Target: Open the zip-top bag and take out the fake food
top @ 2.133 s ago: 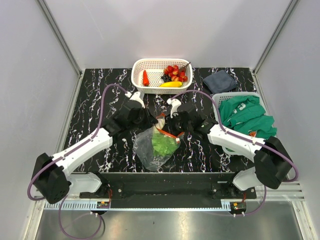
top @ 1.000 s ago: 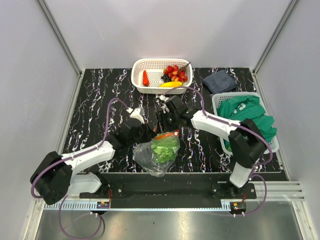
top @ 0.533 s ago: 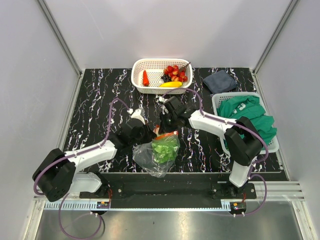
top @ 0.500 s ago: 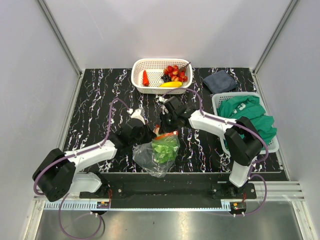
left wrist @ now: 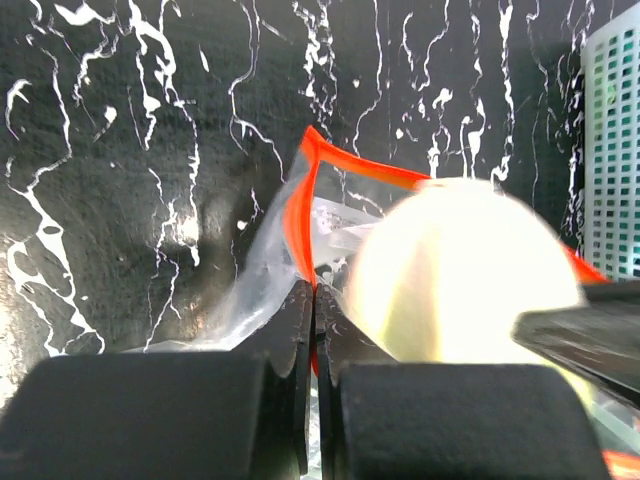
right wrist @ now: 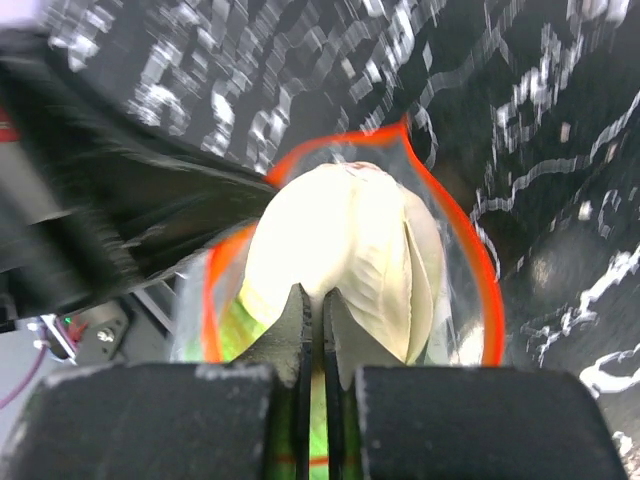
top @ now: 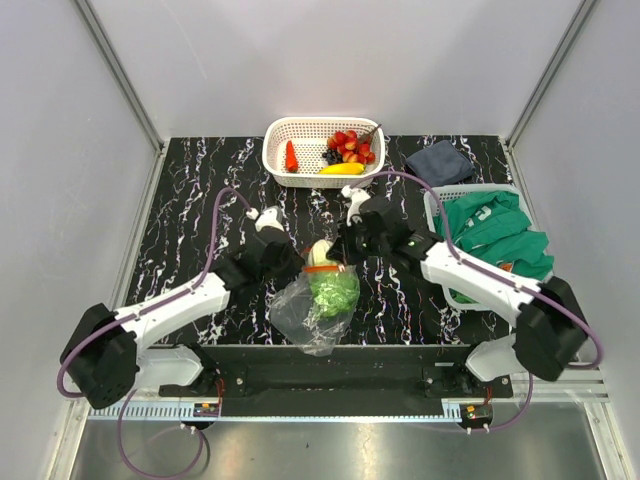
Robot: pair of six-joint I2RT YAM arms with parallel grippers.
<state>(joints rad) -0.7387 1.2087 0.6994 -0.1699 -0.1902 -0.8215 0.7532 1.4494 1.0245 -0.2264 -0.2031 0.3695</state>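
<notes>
The clear zip-top bag (top: 298, 312) lies at the table's near middle, its orange-red mouth open. My left gripper (top: 294, 264) is shut on the bag's orange rim (left wrist: 300, 215), seen closely in the left wrist view (left wrist: 314, 292). My right gripper (top: 340, 256) is shut on the pale base of the leafy green lettuce (right wrist: 350, 240), which pokes out through the bag's mouth (right wrist: 478, 262). The lettuce's green leaves (top: 334, 290) remain inside the bag. The pale base also shows in the left wrist view (left wrist: 460, 270). A banana, grapes, strawberries and a red pepper lie in the white basket (top: 283, 128).
A grey folded cloth (top: 440, 160) lies at the back right. A second white basket (top: 436, 200) at the right holds a green cloth (top: 495, 230). The enclosure walls stand on three sides.
My right arm has swung its elbow out to the right and drawn the lettuce's pale base up through the bag's mouth. My left gripper has kept hold of the bag's rim.
</notes>
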